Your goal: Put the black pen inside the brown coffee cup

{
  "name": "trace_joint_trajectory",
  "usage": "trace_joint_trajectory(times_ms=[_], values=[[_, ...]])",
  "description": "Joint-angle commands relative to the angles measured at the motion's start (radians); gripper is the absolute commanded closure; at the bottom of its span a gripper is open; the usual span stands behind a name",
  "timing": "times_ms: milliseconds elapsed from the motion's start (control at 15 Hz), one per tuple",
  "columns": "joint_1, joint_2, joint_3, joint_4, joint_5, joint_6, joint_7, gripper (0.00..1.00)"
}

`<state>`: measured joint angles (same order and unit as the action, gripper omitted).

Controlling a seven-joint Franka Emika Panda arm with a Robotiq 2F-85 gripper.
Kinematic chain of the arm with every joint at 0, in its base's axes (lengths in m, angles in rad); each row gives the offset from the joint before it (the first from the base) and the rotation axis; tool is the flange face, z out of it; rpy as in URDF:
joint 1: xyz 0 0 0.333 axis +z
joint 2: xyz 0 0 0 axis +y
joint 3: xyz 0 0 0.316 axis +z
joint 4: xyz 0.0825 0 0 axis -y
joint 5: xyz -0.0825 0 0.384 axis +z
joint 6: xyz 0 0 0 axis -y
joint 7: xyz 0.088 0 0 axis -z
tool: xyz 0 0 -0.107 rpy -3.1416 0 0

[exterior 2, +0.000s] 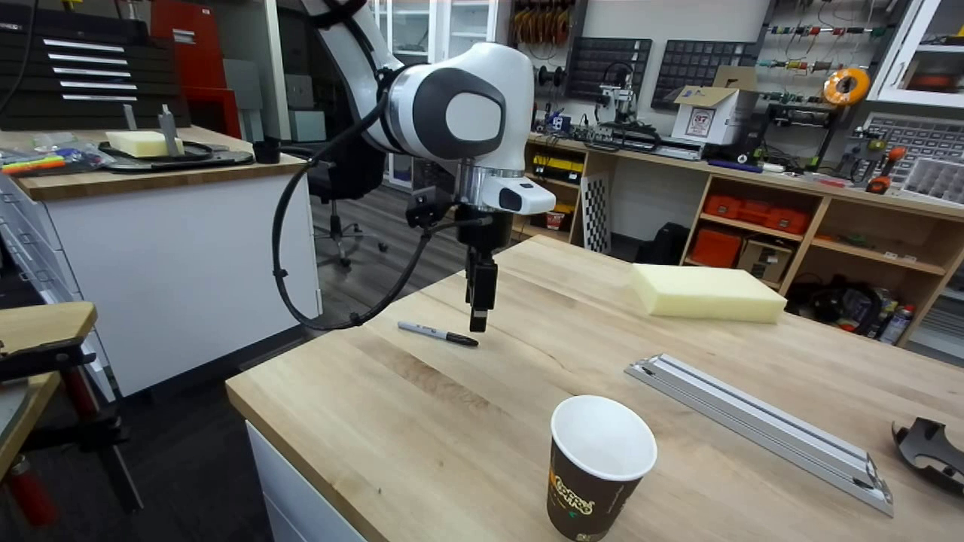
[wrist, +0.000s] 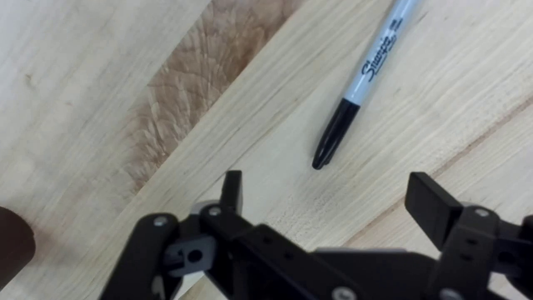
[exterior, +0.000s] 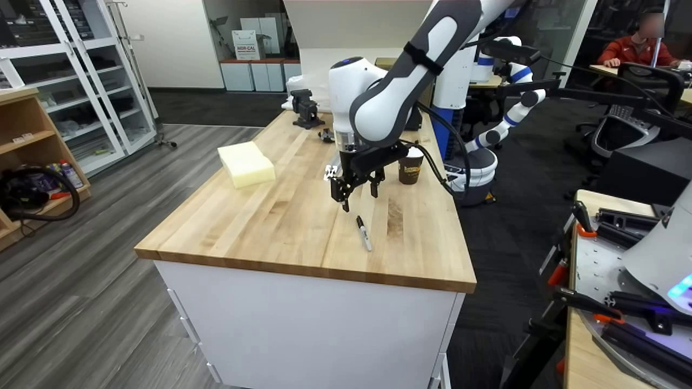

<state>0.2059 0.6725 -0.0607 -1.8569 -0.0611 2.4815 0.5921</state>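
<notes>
The black pen, a marker with a grey body and black cap, lies flat on the wooden table in both exterior views (exterior: pixel 364 233) (exterior 2: pixel 438 334). It also shows in the wrist view (wrist: pixel 361 83), cap end toward my gripper. The brown coffee cup stands upright on the table in both exterior views (exterior: pixel 409 170) (exterior 2: pixel 584 493); its inside looks white, with no object seen in it. Part of the cup shows at the lower left of the wrist view (wrist: pixel 14 241). My gripper (exterior: pixel 360 201) (exterior 2: pixel 479 324) (wrist: pixel 325 183) is open and empty, pointing down above the table near the pen's cap end.
A pale yellow foam block (exterior: pixel 246 164) (exterior 2: pixel 708 292) lies on the wooden table (exterior: pixel 259 227). A silver metal rail (exterior 2: pixel 761 429) and a dark curved part (exterior 2: pixel 930 452) lie beyond the cup. A black vise-like device (exterior: pixel 306 108) stands at the far end. A cable (exterior 2: pixel 282 226) loops from the arm.
</notes>
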Motion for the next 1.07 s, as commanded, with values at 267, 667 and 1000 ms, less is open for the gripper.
trace_joint_trajectory(times_ms=[267, 667, 1000], values=[[0.037, -0.017, -0.061, -0.009, 0.051, -0.006, 0.166, 0.00], [0.015, -0.015, -0.030, -0.082, 0.134, 0.050, 0.235, 0.00], [0.021, -0.009, -0.012, -0.124, 0.222, 0.156, 0.288, 0.00]])
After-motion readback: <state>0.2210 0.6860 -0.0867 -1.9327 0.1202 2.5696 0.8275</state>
